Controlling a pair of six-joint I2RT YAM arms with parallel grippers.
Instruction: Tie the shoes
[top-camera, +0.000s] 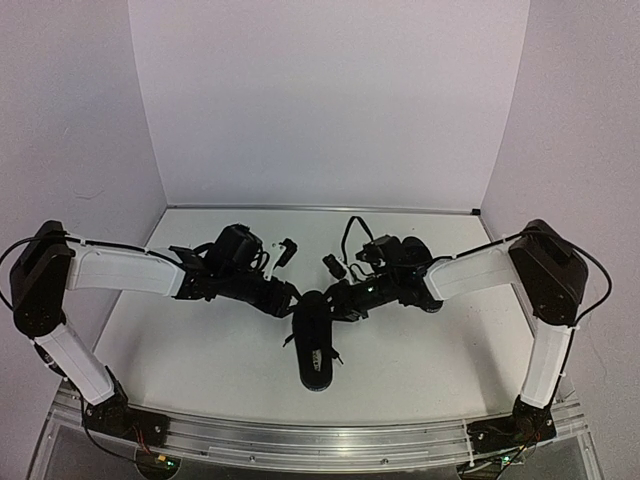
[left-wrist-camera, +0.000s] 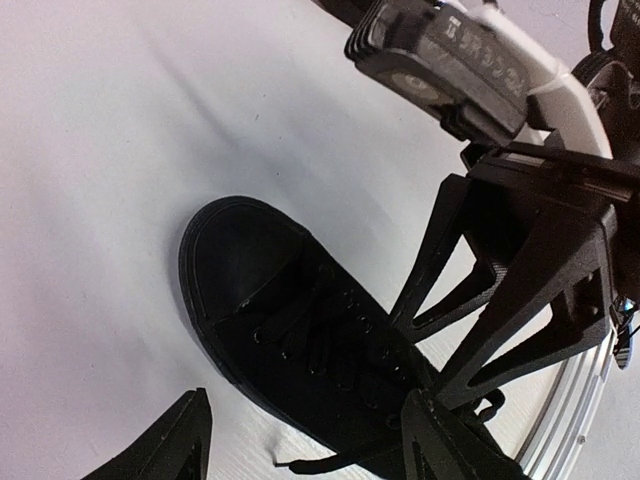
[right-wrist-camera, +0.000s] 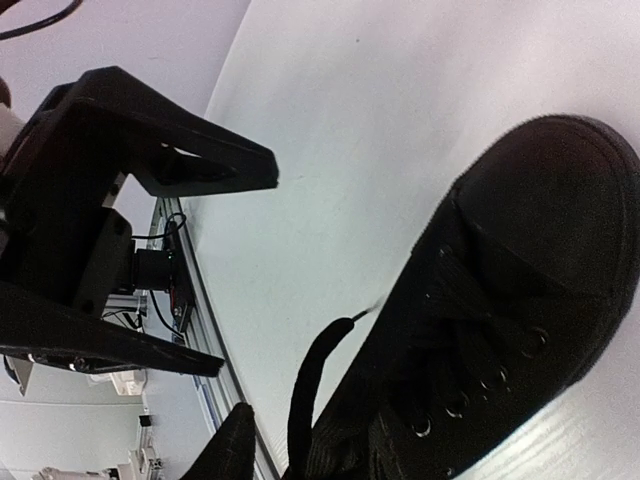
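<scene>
One black shoe (top-camera: 315, 348) lies in the table's middle with its toe toward the far edge; the other shoe is partly behind my right arm. My left gripper (top-camera: 286, 300) is open, its fingers (left-wrist-camera: 172, 445) spread off to the side of the shoe without touching it. A loose lace end (left-wrist-camera: 320, 462) lies on the table between them. My right gripper (top-camera: 338, 298) is at the heel end and is open in the left wrist view (left-wrist-camera: 425, 355). In the right wrist view one fingertip (right-wrist-camera: 235, 450) shows beside a free lace (right-wrist-camera: 312, 385) by the shoe (right-wrist-camera: 500, 320).
White walls enclose the white table (top-camera: 200, 350) at the back and sides. An aluminium rail (top-camera: 320, 435) runs along the near edge. The left gripper's fingers (right-wrist-camera: 200, 165) fill the left of the right wrist view.
</scene>
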